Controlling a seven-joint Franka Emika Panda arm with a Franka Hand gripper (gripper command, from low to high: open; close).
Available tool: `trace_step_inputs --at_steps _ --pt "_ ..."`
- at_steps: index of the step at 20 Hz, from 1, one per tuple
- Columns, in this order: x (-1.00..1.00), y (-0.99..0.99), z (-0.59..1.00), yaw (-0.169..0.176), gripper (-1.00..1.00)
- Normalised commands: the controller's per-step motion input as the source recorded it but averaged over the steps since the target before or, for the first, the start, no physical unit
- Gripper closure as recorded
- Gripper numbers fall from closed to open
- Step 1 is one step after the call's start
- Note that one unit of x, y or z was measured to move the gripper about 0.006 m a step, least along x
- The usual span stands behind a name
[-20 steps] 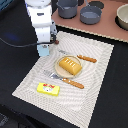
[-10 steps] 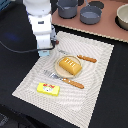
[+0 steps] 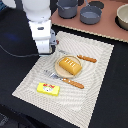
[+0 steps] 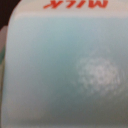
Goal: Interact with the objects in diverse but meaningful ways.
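— Where's the arm now?

— Down at the far left corner of the striped mat (image 3: 97,60), on the exterior view's left. Its white body hides the claw (image 3: 45,50), so I cannot tell whether it is spread or pinching. The wrist view is filled with a pale blue surface bearing red letters, so the light blue carton (image 4: 60,75) sits right under the wrist, very close.

— So it's working on the carton?

— That's my guess. To do it well, I'd keep the claw square to the flat sides and move gently, since a tall carton tips easily, and steer clear of the fork lying just to the right.

— And the rest?

— The bread loaf (image 3: 69,65) rests on a small plate (image 3: 59,71) mid-mat. A utensil's brown handle lies just beyond it on the far right side. The yellow block (image 3: 48,89) sits near the mat's near edge, well apart from the arm.

— Anything in the pots?

— The grey pots (image 3: 90,14) stand on the bench's far side. They look empty from here.
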Motion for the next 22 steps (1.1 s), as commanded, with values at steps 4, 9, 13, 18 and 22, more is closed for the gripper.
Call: trace_step_inputs --at_steps 4,9,13,18,22 --pt "0.25 -0.01 0.96 -0.05 1.0" --pt "0.63 0.39 0.68 -0.005 1.0" --pt "0.87 0.63 0.32 0.0 1.0" --pt "0.94 0.69 0.31 0.0 1.0" --pt "0.93 0.68 0.25 0.0 1.0"
